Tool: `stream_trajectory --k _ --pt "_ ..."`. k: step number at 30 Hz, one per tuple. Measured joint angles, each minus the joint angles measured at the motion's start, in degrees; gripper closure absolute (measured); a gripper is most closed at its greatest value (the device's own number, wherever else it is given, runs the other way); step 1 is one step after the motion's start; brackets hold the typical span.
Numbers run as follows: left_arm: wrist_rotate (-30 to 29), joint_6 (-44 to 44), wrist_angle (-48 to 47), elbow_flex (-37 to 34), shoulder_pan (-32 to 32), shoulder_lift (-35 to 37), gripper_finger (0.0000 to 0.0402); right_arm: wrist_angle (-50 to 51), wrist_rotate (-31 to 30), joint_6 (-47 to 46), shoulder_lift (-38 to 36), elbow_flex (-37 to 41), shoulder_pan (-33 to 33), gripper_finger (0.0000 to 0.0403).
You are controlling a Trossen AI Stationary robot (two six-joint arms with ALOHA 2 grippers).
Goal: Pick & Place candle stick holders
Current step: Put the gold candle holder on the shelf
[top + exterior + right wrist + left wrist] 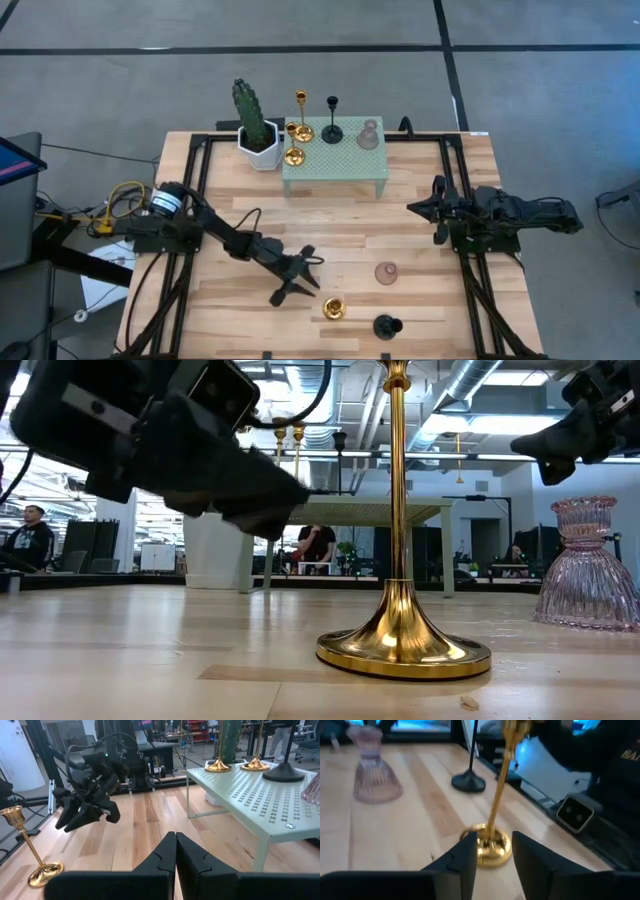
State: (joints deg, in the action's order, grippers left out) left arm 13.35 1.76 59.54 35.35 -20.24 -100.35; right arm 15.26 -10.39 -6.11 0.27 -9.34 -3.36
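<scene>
Seven holders in all: three gold, two black, two pink glass. Every one stands upright, stem pointing straight up from its round base.

Four sit on the green stand (335, 160) at the back of the surface (420, 250). Two gold ones share its left end, the tall gold (301, 128) behind the short gold (294, 155), which is at the left edge. A black holder (332, 131) stands near the middle and a pink glass one (368, 136) at the right end. A cactus (250, 110) in a white pot (260, 148) is just left of the stand.

Three more stand on the bare wood near the front edge: a pink glass holder (386, 273), a gold holder (334, 309) to its front-left, and a black one (387, 326) at the very front, right of the gold.

The left hand (303, 275) hovers low just left of the front gold holder, fingers spread apart and gripping nothing. In its wrist view the gold base (490, 845) lies just beyond the two fingertips (467, 851), in line with the gap between them; whether they touch it I cannot tell.

The right hand (432, 208) waits at the right side of the surface, well apart from every holder, fingers pressed together and empty
</scene>
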Motion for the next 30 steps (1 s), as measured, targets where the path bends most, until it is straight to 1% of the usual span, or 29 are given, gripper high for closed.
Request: stream_trajectory --k 3,6,11,17,21,24,30 --pt "-1.5 -1.4 -0.4 1.4 -0.8 -1.4 0.0257 0.0 0.0 0.0 0.0 0.0 0.0 0.0403" --pt "-1.7 -4.9 0.1 5.5 -1.3 -3.8 0.0239 -0.3 0.0 0.0 0.1 0.0 0.0 0.0403" --pt "-1.7 -5.8 -0.5 10.9 -1.6 -8.1 0.0225 -0.7 0.0 -1.9 0.1 0.0 0.0 0.0403" --pt "-1.7 -5.3 -0.6 11.7 -1.6 -9.2 0.0223 0.0 0.0 -4.0 0.1 0.0 0.0 0.0403" --pt "-1.8 -1.2 -0.5 11.8 -1.6 -9.2 0.0223 0.2 0.0 -4.0 0.1 0.0 0.0 0.0403" --pt "-2.0 0.1 -0.6 12.2 -1.8 -9.2 0.0226 0.2 0.0 -4.0 0.1 0.0 0.0 0.0403" --pt "-2.8 -0.1 -0.6 13.6 -3.3 -9.2 0.0237 0.2 0.0 -4.0 0.1 0.0 0.0 0.0403"
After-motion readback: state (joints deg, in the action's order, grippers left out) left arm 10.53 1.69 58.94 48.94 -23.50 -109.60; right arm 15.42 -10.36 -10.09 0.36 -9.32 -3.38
